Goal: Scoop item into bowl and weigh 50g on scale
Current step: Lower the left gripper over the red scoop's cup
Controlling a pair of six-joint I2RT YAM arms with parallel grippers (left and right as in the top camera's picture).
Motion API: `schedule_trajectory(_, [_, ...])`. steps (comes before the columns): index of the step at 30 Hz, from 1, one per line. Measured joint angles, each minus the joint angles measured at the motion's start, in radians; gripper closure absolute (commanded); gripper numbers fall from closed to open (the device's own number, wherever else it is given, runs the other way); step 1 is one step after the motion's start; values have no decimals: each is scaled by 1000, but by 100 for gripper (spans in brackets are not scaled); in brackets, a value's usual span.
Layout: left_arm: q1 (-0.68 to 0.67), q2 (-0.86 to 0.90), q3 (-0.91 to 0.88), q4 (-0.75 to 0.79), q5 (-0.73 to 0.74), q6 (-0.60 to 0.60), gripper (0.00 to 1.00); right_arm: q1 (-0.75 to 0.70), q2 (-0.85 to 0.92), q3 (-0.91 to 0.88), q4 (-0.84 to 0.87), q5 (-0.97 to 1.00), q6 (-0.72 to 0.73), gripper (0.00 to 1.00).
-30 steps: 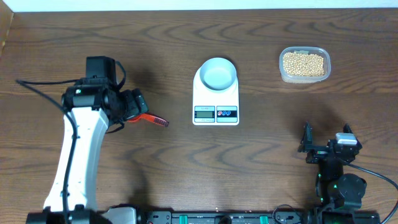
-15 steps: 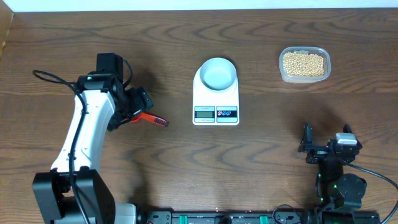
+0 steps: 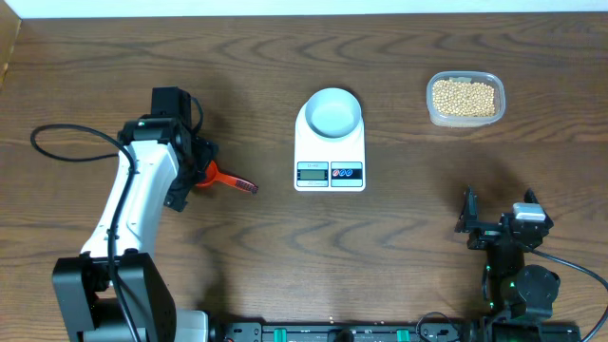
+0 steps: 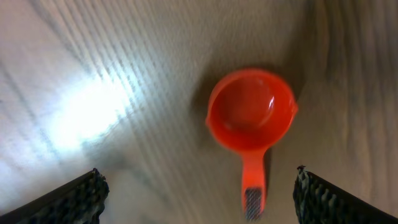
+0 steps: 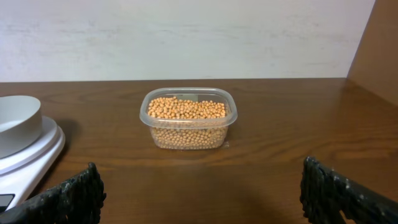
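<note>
Hovered left pincer [image 4: 200,196] wide open over red scoop [image 4: 250,118] lying on surface [image 3: 399,247], likely to grasp it; parked right pincer [image 5: 202,193] open, facing beans [image 5: 186,111] in tub [image 5: 144,119], well right of empty bowl [image 3: 332,112] atop scale [image 3: 330,171]

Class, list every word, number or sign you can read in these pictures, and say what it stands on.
None can be read.
Flat white digital scale, grey display: marks too small to read.
Orange plastic scoop, handle end: grey patch, too blurred to read.

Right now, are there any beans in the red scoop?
No, the red scoop is bare inside, with nothing in its cup.
</note>
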Motion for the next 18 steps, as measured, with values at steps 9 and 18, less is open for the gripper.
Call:
schedule_trajectory(9, [0, 6, -88, 119, -10, -91, 3, 0, 0, 0, 0, 0, 0, 1])
schedule_trajectory(18, [0, 40, -109, 200, -10, -125, 10, 0, 0, 0, 0, 0, 0, 1])
